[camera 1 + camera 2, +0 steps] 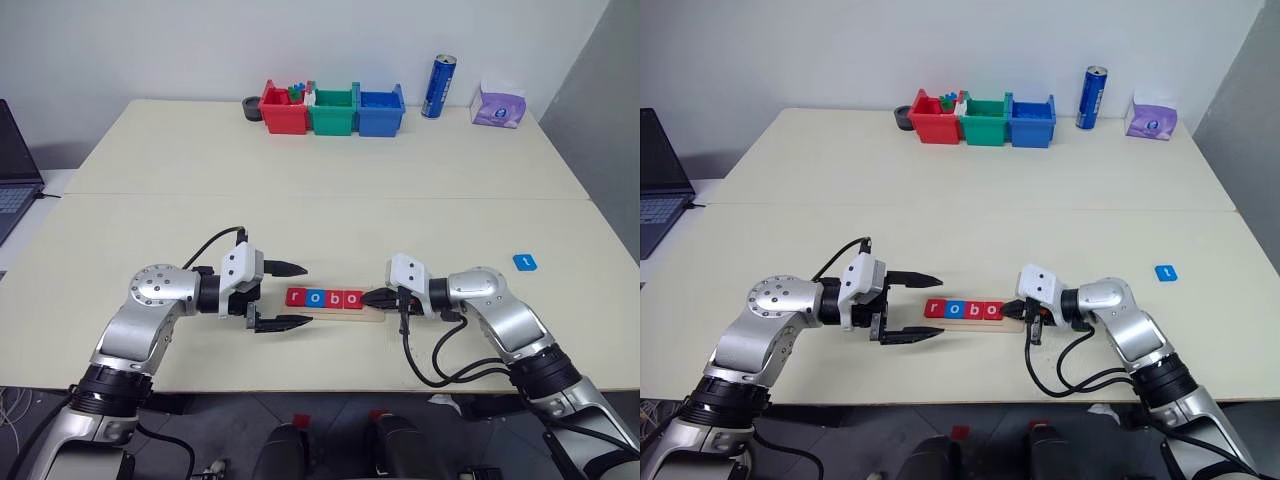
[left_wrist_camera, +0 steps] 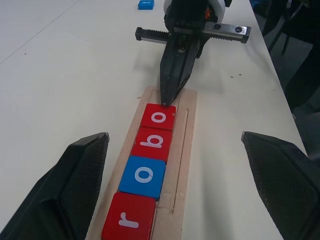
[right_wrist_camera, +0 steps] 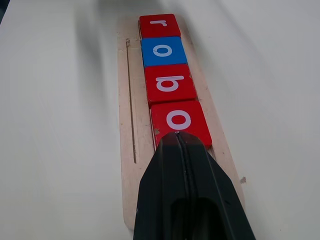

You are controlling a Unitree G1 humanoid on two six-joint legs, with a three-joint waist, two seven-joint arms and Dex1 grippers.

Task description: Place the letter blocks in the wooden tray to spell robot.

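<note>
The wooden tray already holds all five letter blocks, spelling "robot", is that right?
Not quite. The wooden tray holds four letter blocks, spelling "robo", as the left wrist view shows. The blue t block lies on the table, apart from the tray.

- Left arm: reaches in from the left, elbow bent, forearm across the body. Left gripper (image 1: 290, 296) points toward the right gripper, tilted slightly downward, with its two black fingers (image 2: 75, 180) spread wide apart and nothing between them.
- Right arm: reaches in from the right, wrist turned inward. Right gripper (image 1: 372, 297) points toward the left gripper, angled down. Its fingers (image 3: 190, 200) are pressed together into a single wedge, gripping nothing.
- Both grippers face each other, well apart.
</note>
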